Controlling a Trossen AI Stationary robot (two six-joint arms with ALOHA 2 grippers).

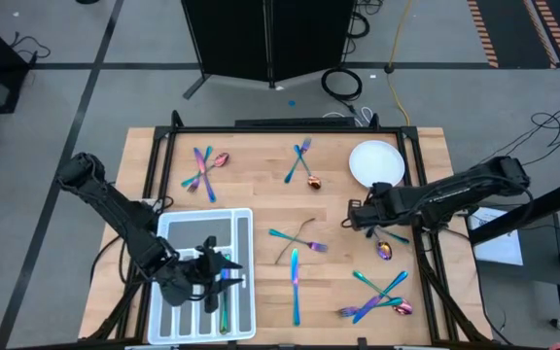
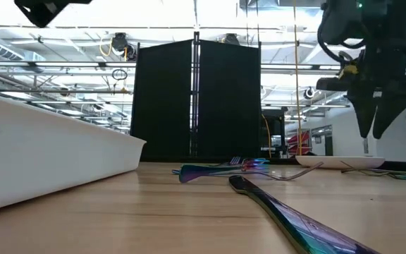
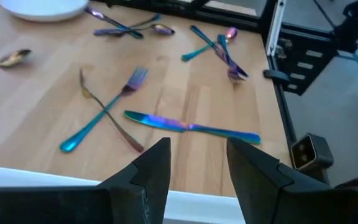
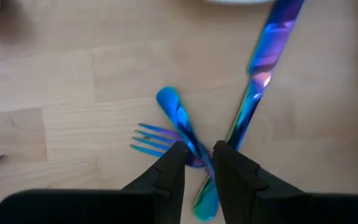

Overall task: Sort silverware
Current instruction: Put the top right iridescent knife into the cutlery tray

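The right gripper (image 4: 199, 163), jaws narrow and empty, hovers over crossed iridescent cutlery (image 4: 185, 134) at table three o'clock; descend centred on one handle only.

Industrial lab hall: exposed ceiling trusses (image 2: 62, 63), floor cables (image 1: 341, 82)
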